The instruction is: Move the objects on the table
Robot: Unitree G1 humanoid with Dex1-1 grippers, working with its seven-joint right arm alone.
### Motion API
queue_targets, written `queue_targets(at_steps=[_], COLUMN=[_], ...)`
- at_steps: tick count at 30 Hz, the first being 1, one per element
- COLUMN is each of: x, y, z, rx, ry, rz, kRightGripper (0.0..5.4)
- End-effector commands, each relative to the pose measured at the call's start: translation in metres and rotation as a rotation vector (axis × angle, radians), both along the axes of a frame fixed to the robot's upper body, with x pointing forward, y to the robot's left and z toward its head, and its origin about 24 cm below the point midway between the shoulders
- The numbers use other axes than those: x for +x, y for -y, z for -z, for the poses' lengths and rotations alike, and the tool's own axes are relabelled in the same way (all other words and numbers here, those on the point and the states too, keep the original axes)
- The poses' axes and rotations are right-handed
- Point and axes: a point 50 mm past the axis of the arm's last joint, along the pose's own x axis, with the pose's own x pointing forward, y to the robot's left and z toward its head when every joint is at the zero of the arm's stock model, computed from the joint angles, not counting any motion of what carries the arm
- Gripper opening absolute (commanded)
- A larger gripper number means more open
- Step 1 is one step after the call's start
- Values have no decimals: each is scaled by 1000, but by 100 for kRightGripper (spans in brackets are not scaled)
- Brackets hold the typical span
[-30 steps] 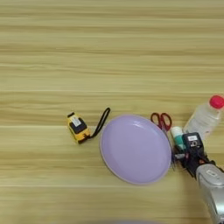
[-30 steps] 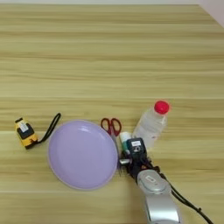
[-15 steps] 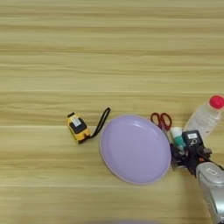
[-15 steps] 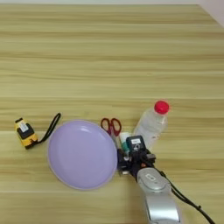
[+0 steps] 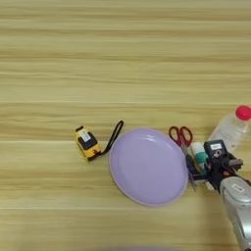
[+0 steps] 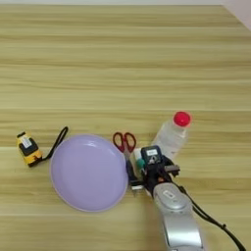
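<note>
Robot's gripper (image 6: 139,171) was parked right on the little white tube (image 5: 198,153) beside the purple plate (image 5: 147,166).

The black fingers sat either side of the tube, but whether they'd actually clamped it or were just straddling it couldn't be told from up here. The tube lay just right of the plate's rim, below the red-handled scissors (image 6: 124,142) and next to the clear bottle with a red cap (image 6: 171,135), so the smart play looked like squeezing square across the tube and lifting straight up so nothing clipped the scissors or bottle. The tape measure (image 5: 87,143) sat well left of the plate on the table (image 5: 122,59), its strap nearly touching the rim. No readable writing anywhere, honestly.
</note>
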Motion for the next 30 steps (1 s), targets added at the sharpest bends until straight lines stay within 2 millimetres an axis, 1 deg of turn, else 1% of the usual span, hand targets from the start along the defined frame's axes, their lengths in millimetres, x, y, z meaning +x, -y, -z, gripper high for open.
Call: queue_targets(at_steps=[1,4,8,19,25,30], x=[14,14,15,16,14,13], y=[-2,-4,-6,-24,-44,-55], z=[-25,-26,-29,-37,-39,-39], rx=[-13,-5,6,72,110,128], ry=[122,130,151,207,224,226], rz=[-34,-43,-50,-136,-233,-287], kRightGripper=[521,538,538,538,538,538])
